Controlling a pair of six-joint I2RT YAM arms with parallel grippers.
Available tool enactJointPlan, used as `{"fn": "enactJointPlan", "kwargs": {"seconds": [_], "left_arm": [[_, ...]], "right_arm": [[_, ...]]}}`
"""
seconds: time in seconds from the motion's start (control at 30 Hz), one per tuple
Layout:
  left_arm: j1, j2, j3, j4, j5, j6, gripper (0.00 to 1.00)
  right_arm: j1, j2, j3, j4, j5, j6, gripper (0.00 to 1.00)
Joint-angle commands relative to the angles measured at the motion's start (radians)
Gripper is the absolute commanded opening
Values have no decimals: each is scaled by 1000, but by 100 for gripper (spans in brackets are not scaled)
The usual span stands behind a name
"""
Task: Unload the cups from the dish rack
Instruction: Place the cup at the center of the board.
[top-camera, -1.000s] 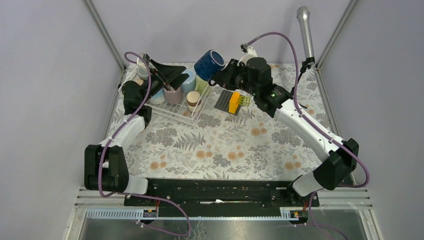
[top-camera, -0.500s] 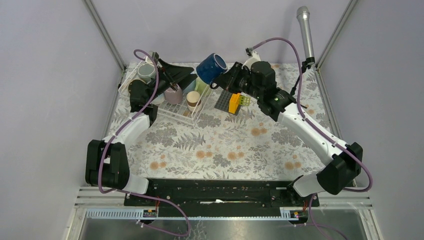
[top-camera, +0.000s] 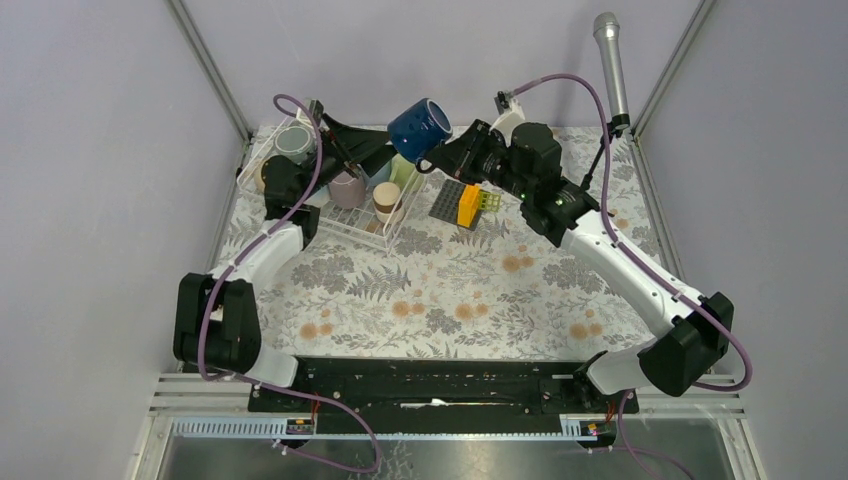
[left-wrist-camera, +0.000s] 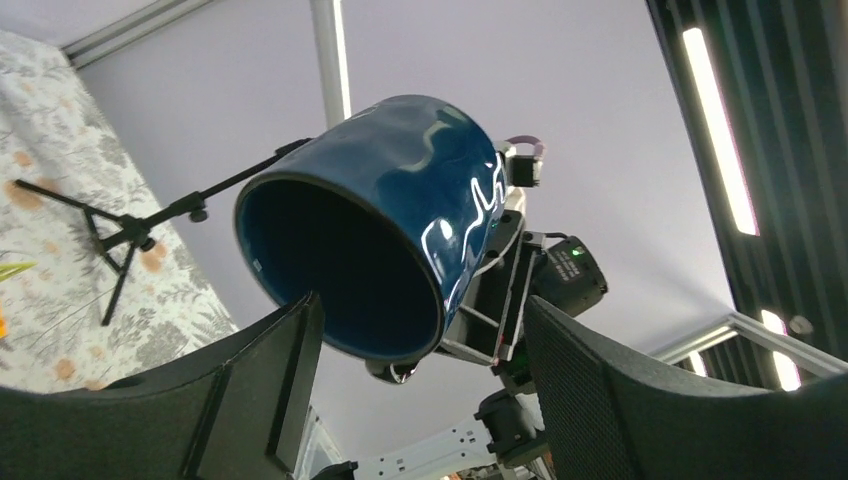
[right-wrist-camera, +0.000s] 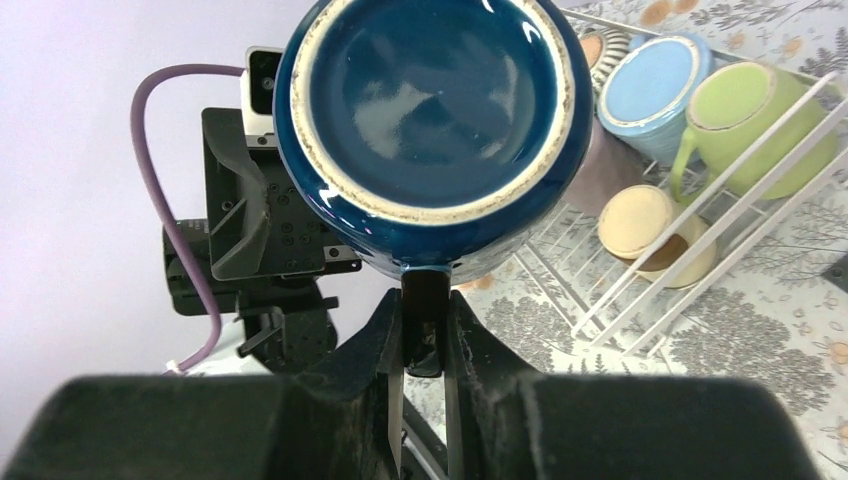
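A navy cup (top-camera: 420, 128) hangs tilted in the air above the right end of the dish rack (top-camera: 335, 226). My right gripper (top-camera: 441, 158) is shut on its handle; in the right wrist view the fingers (right-wrist-camera: 380, 340) pinch the handle under the cup's base (right-wrist-camera: 430, 100). My left gripper (top-camera: 374, 152) is open and points up at the cup's dark mouth (left-wrist-camera: 340, 260), which sits just beyond its spread fingers (left-wrist-camera: 270, 390). In the rack stand a mauve cup (top-camera: 347, 188), a tan cup (top-camera: 386, 201), a pale green cup (right-wrist-camera: 760, 120), a light blue cup (right-wrist-camera: 655, 90) and a grey cup (top-camera: 293, 143).
A dark grey studded plate (top-camera: 448, 198) with a yellow block (top-camera: 468, 206) and a green block (top-camera: 489, 201) lies right of the rack. A steel cylinder on a thin stand (top-camera: 609, 62) rises at the back right. Metal frame posts (top-camera: 205, 62) flank the floral mat (top-camera: 450, 290).
My left arm has moved its open gripper slightly to the right, towards the navy cup. The right gripper has kept the cup in nearly the same place.
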Motion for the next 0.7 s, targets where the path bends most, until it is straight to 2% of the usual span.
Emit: {"fn": "enactJointPlan", "kwargs": {"seconds": [0.0, 0.1, 0.27, 0.47, 0.6, 0.63, 0.67], "left_arm": [[-24, 35, 61, 215, -8, -94, 76], [-45, 57, 72, 257, -17, -126, 72], [-64, 85, 73, 379, -39, -218, 57], [-84, 79, 82, 386, -47, -235, 47], [-95, 79, 86, 371, -46, -228, 32], [-98, 78, 88, 360, -44, -221, 26], [-103, 78, 90, 348, -43, -212, 17]], "right_arm": [[-3, -29, 4, 208, -83, 61, 0], [-4, -32, -14, 250, -119, 91, 0], [-15, -46, -74, 346, -165, 162, 0], [-22, -62, -114, 415, -186, 195, 0], [-23, -71, -134, 425, -185, 199, 0], [-23, -73, -136, 425, -185, 198, 0], [-23, -75, -139, 425, -185, 197, 0]]}}
